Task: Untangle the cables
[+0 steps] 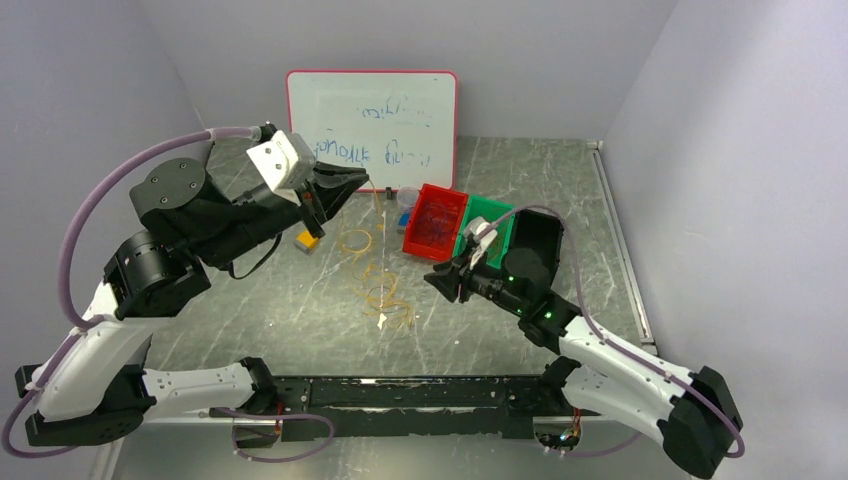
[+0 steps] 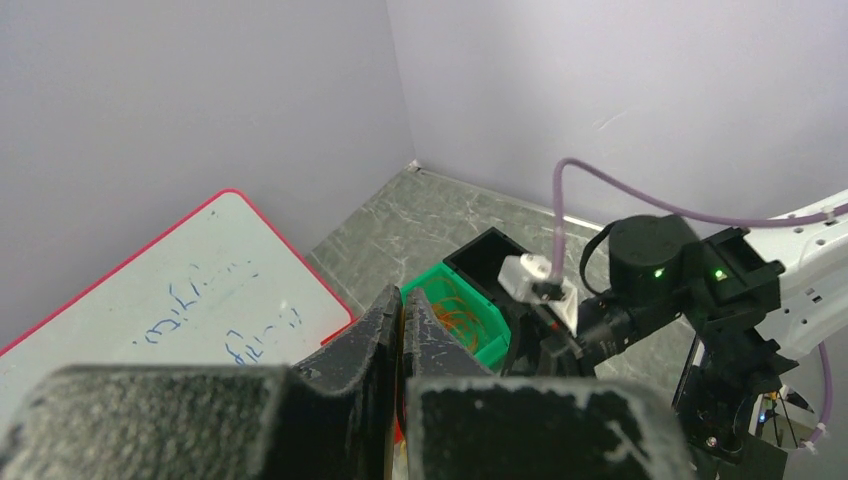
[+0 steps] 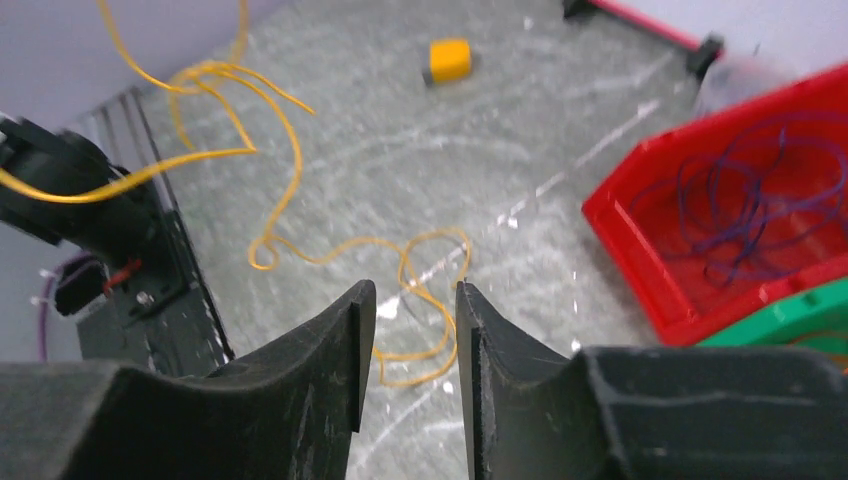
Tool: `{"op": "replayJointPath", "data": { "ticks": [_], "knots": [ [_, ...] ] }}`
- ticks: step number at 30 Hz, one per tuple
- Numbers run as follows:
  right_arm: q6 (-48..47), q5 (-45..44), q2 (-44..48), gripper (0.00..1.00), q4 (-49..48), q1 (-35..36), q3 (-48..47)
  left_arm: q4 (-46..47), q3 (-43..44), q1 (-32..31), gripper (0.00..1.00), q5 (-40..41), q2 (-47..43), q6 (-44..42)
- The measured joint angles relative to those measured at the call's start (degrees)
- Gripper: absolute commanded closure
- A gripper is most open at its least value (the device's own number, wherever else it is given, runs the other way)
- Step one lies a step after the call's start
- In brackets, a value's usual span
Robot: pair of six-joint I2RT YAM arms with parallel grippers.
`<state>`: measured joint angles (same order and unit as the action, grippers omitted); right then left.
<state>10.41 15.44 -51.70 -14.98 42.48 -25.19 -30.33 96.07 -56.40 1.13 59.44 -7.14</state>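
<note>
A thin yellow cable point(image 1: 380, 290) lies in loose loops on the table's middle, and one strand rises from them to my left gripper point(image 1: 358, 180). That gripper is raised in front of the whiteboard and shut on the yellow strand; in the left wrist view point(image 2: 403, 300) its jaws are pressed together. My right gripper point(image 1: 440, 282) is open and empty, low over the table just right of the loops; in the right wrist view point(image 3: 412, 300) a yellow loop point(image 3: 435, 233) lies beyond the gap. Dark cables point(image 3: 750, 200) lie in the red bin, orange cables point(image 2: 455, 315) in the green bin.
A red bin point(image 1: 428, 250), a green bin point(image 1: 495, 205) and a black bin point(image 1: 535, 250) stand side by side at the right. A whiteboard point(image 1: 372, 125) leans at the back. A small yellow block point(image 1: 307, 240) lies left of the loops. Grey walls close in on both sides.
</note>
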Motion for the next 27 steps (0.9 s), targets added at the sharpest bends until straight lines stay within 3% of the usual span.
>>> {"op": "replayJointPath", "data": {
  "ticks": [5,12,27],
  "knots": [
    [2.16,2.05,2.38,0.5,-2.89,0.0,-3.17,0.04,-0.02,0.0,0.93,-0.04,0.04,-0.02],
    [8.17,8.41,-4.26,0.42,-12.0,0.02,-4.09,0.11,-0.17,0.0,0.93,-0.07,0.52,-0.24],
    [17.77,9.68,-14.34,0.41,-25.64,5.79,-1.25,0.2,-0.68,0.0,0.93,-0.07,0.68,-0.61]
  ]
}}
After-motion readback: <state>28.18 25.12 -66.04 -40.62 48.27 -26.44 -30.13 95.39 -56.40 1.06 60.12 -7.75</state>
